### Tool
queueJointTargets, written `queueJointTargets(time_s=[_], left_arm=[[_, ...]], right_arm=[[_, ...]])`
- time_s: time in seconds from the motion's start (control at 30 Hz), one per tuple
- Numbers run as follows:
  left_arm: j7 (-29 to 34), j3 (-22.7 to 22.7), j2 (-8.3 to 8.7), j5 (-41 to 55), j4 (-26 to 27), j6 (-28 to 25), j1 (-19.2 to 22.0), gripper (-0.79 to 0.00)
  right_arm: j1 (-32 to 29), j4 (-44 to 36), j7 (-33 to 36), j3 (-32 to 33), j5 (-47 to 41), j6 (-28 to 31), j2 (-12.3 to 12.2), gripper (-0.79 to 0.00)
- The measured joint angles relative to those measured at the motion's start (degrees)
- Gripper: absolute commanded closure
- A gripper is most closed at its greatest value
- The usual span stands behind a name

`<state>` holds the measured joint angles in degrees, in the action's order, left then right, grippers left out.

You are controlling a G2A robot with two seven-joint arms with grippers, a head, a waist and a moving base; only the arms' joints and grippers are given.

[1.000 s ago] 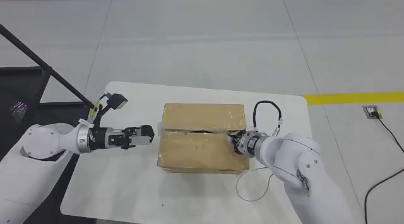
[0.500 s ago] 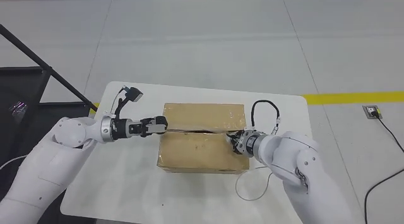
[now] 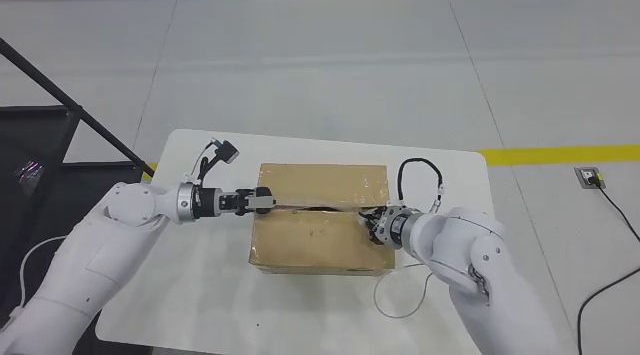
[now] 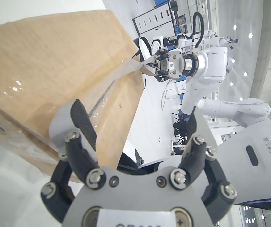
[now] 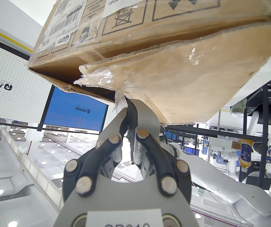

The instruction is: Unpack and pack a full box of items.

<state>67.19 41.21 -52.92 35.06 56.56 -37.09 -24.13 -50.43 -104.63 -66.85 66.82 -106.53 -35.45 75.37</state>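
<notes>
The cardboard box (image 3: 320, 217) is sitting in the middle of the white table (image 3: 200, 285). It is lying long-ways between the two claws, so one short end is facing each of them. Its top seam (image 3: 310, 208) is running along that same long axis, from claw to claw.

The left claw (image 3: 262, 199) is hovering right at its end of the seam, released, with its fingers (image 4: 82, 124) spread wide. The box's end is standing just ahead of it, and I cannot tell whether a fingertip is touching the cardboard. Behind this claw and off to both sides, open table top is stretching out to the rounded edge, giving it its widest room.

At the opposite end the right claw (image 3: 372, 225) is clenching a clear tape strip (image 5: 119, 100) that is trailing off the seam's end, with its fingers pressed tight together on it. Just ahead of that claw a flap (image 5: 173, 83) with a ragged corner is lifting a little, and a dark gap is showing beside it. A box face carrying labels and printed arrows (image 5: 135, 3) is turning towards this claw.

Behind the right claw a narrower margin of table is running to the edge. A thin white cable (image 3: 400, 300) is looping on the top there, beside the claw and slightly behind it, near the box's corner. Past the table edge behind this claw, a yellow line (image 3: 560, 155) is crossing the floor.
</notes>
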Motion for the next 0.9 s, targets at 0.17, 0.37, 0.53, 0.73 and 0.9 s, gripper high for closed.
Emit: queueJointTargets(time_s=[0.17, 0.37, 0.53, 0.73, 0.9], left_arm=[[0.33, -0.19, -0.57, 0.11, -1.54, 0.33, 0.17, -0.785], [0.48, -0.31, -1.14, -0.05, -2.66, 0.48, 0.32, -0.785], [0.71, -0.17, -1.44, -0.06, -3.13, 0.71, 0.31, -0.785], [0.93, -0.10, -1.77, -0.20, -3.50, 0.93, 0.22, -0.785], [1.04, -0.04, -2.09, -0.24, -3.68, 1.04, 0.36, -0.785]], right_arm=[[0.13, 0.14, -0.06, -0.18, -0.34, 0.40, -0.13, -0.065], [0.28, 0.15, -0.46, -0.35, -0.66, 1.21, -0.27, -0.354], [0.09, -0.32, -0.71, 0.00, -0.90, 1.71, -0.47, -0.446], [-0.04, -0.81, -0.74, 0.24, -1.02, 2.23, -0.69, -0.526], [-0.02, -0.70, -0.43, 0.23, -1.03, 2.41, -0.84, -0.526]])
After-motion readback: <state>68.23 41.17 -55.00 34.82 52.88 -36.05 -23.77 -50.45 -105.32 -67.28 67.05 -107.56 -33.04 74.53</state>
